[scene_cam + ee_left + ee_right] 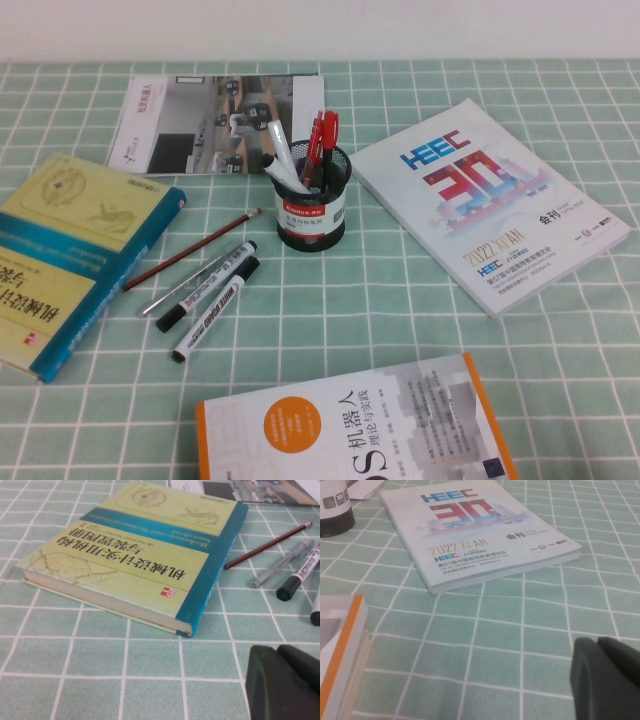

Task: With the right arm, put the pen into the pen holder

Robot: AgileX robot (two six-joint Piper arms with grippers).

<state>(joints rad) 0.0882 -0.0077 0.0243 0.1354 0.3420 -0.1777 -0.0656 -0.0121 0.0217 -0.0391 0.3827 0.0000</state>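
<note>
The pen [208, 285], a white marker with fine print and a black cap, lies on the checked cloth left of the pen holder [313, 210]. It also shows in the left wrist view as pen [300, 575]. The pen holder is a black mesh cup with a red-and-white label, and red pens and a white marker stand in it. Its base shows as pen holder [335, 512] in the right wrist view. Neither arm shows in the high view. My right gripper [597, 641] is shut and empty over bare cloth, near the HEEC booklet. My left gripper [277, 649] is shut and empty beside the teal book.
A marker with bold lettering [215, 312], a grey pen [190, 280] and a red pencil [190, 250] lie beside the pen. A teal-and-yellow book [70, 250] is at the left and a magazine [215, 120] at the back. A HEEC booklet [490, 215] is at the right and an orange-edged book [350, 430] at the front.
</note>
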